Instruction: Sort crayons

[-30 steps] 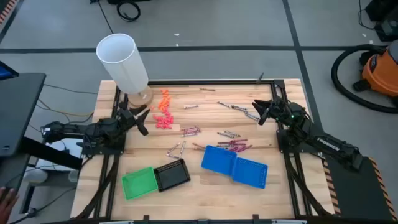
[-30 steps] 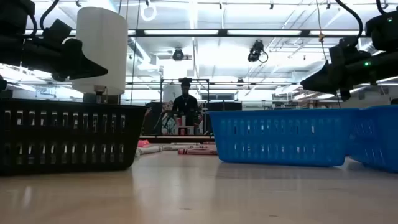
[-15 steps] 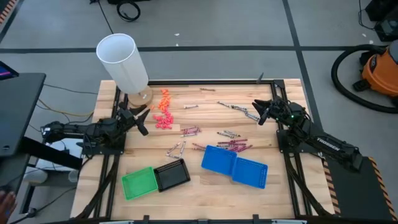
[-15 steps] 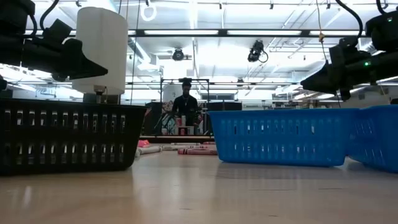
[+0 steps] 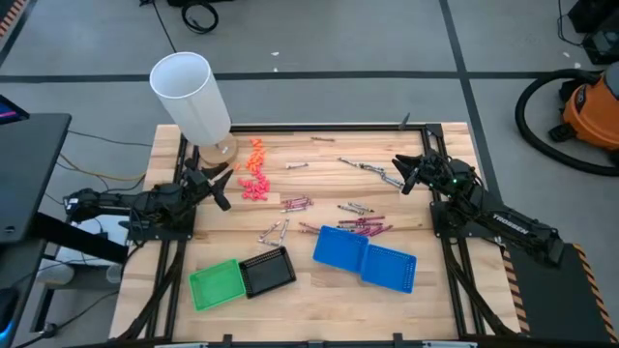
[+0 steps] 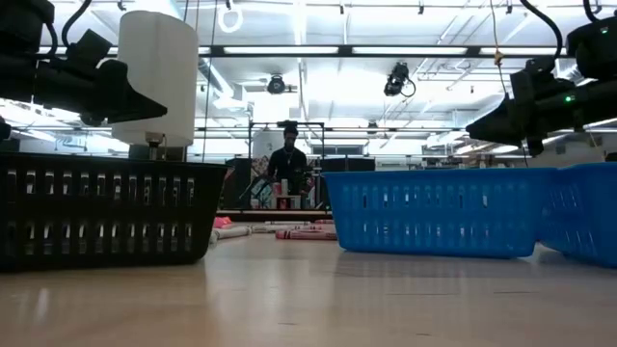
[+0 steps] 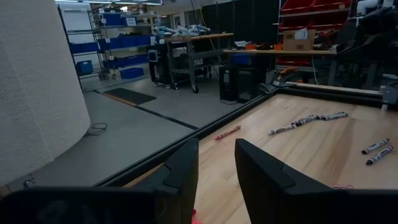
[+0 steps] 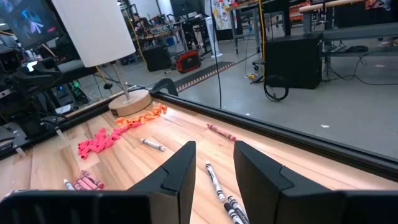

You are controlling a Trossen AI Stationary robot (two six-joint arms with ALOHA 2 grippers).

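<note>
Crayons lie scattered over the wooden table: a magenta cluster (image 5: 366,226), a small magenta bunch (image 5: 295,204), pale grey ones (image 5: 274,232) and a grey row (image 5: 372,169) at the far right. My left gripper (image 5: 221,184) hovers open at the table's left edge, level, with nothing between its fingers (image 7: 216,168). At the far right my right gripper (image 5: 401,174) also hovers open and level, above the grey row (image 8: 214,180). Both stand well above the table in the low view, the left gripper (image 6: 145,101) and the right gripper (image 6: 482,125).
A heap of orange-pink pieces (image 5: 254,174) lies far left beside a white cylinder on a round base (image 5: 191,97). Two blue baskets (image 5: 365,257) stand near the middle, with a green basket (image 5: 215,284) and a black basket (image 5: 267,271) at the near left. A person (image 6: 287,159) stands far behind.
</note>
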